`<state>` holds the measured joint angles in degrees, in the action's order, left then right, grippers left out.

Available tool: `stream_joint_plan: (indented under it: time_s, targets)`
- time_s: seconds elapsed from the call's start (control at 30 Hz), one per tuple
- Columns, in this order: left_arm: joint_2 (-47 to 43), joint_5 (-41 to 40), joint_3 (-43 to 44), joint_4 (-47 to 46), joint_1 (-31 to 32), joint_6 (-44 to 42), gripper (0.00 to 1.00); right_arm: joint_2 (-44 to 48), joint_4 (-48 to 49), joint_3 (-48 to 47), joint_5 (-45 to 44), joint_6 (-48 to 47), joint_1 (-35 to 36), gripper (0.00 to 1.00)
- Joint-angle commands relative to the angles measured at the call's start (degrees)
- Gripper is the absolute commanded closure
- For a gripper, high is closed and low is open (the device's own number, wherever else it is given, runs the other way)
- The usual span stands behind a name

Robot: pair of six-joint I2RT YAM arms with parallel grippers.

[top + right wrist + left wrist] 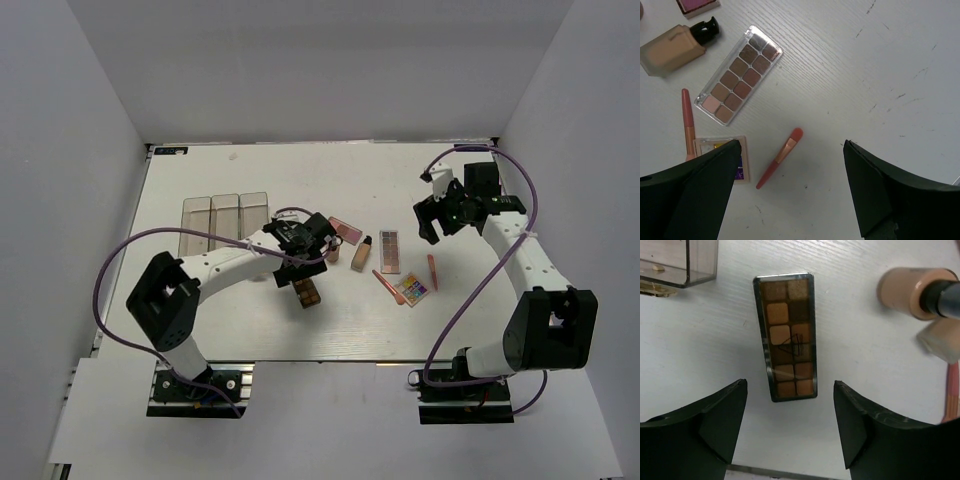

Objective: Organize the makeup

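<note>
Brown palette (790, 335) flat on the counter (700, 340), between the spread, released fingers of the left tool (790, 387), touching neither. Near it a foundation bottle (905, 290) on its side, and a corner of the clear box (680, 262). Well apart, neutral palette (737, 75) and pink pencil (780, 157) under the right tool (792, 145), wide open, empty.
</note>
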<state>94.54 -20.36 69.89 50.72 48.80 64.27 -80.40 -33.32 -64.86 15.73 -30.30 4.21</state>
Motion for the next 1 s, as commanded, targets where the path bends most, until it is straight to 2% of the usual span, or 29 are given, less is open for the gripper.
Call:
stream_joint_plan:
  time_s: [0.0,0.13,0.27,0.63,0.87,0.97]
  targets:
    - [1.3,-4.2,0.4,-1.1,-1.0,4.1,0.2,-0.8,1.2,-1.4,2.5,1.7,0.0,0.11]
    - [3.1,-4.6,0.1,-4.9,-1.0,3.3,0.17,-0.8,1.5,-1.3,2.4,2.6,-0.1,0.11]
    - [7.6,-4.5,1.7,-4.3,-1.0,2.6,0.14,-0.7,1.6,-1.3,2.1,3.1,-0.1,0.11]
    - [12.6,-1.9,1.3,-8.5,-2.6,-1.3,0.14,-0.5,2.3,0.0,1.0,3.5,-0.2,0.11]
    - [12.9,1.0,-3.2,-10.2,-2.6,-1.4,0.25,-0.5,2.8,0.1,0.6,3.8,-0.3,0.11]
    - [12.0,2.2,-6.0,-11.3,-2.6,-1.3,0.38,-0.2,3.2,0.5,0.5,3.8,-0.2,0.11]
